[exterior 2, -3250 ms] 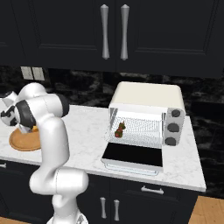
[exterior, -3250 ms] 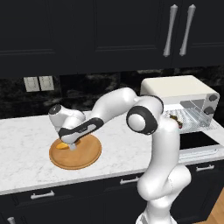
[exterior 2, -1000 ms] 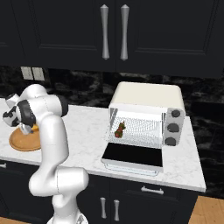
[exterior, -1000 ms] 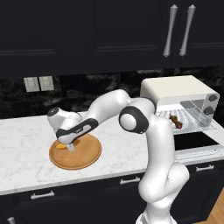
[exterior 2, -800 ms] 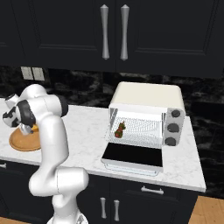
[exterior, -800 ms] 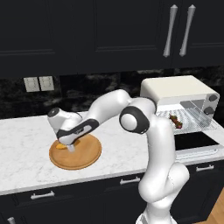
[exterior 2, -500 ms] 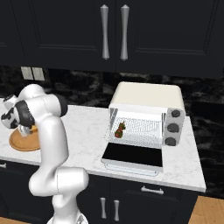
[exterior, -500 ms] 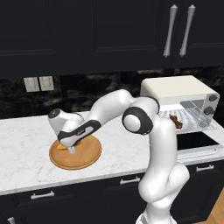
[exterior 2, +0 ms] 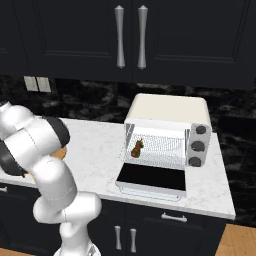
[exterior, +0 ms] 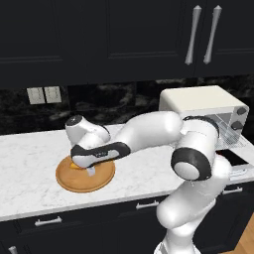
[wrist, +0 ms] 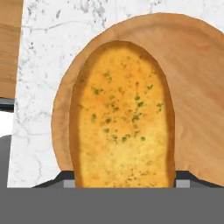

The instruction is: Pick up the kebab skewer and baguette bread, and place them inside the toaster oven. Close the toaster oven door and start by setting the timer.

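Now I see my pincer (exterior: pixel 90 170) above the wooden board (exterior: pixel 69 182) at the bench's (exterior: pixel 30 163) left, its fingertips flanking the baguette bread (wrist: pixel 122 122). Rightward, the kebab skewer (exterior 2: pixel 136 148) lies inside the open toaster oven (exterior 2: pixel 167 112).

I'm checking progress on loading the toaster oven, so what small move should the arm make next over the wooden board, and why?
Probably lift straight up. In the hand view the baguette bread sits between the fingers, apparently gripped, just over the round wooden board. The kebab skewer already lies on the rack of the open toaster oven, so the bread goes next.
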Tool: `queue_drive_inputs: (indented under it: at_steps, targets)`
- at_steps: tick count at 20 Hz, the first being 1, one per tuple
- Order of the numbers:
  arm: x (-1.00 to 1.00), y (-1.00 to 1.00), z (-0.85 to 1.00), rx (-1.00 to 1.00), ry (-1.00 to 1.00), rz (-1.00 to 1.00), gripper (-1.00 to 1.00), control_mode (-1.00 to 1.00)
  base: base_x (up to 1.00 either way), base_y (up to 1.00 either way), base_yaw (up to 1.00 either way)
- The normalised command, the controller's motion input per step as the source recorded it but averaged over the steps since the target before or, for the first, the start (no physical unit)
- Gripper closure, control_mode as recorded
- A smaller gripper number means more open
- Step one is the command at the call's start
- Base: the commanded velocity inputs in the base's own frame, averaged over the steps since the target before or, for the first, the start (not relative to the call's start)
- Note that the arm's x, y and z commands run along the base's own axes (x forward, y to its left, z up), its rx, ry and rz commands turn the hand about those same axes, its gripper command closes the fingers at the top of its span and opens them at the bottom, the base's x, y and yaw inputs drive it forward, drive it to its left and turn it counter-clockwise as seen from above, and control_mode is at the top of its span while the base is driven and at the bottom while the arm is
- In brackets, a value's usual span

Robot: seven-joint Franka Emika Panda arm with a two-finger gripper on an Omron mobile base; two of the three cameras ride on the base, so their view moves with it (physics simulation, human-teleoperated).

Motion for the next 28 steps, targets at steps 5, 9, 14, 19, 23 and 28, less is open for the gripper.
queue_drive_inputs:
  at_steps: [5,9,14,19,23,28]
  targets:
    - [-1.00,-1.00,0.72,0.11,-0.10,-0.13,1.00,-1.00,0.00,0.00,0.00]
    - [-0.80,-1.00,0.95,0.08,-0.06,-0.23,1.00,-1.00,0.00,0.00,0.00]
    - [-0.45,-1.00,1.00,0.06,0.00,-0.38,1.00,-1.00,0.00,0.00,0.00]
    - [-0.28,-1.00,0.93,0.02,0.00,-0.38,1.00,-1.00,0.00,0.00,0.00]
    - [-0.04,-1.00,0.80,0.00,0.00,-0.35,1.00,-1.00,0.00,0.00,0.00]
    - [0.00,-1.00,0.57,0.00,0.00,-0.30,1.00,-1.00,0.00,0.00,0.00]
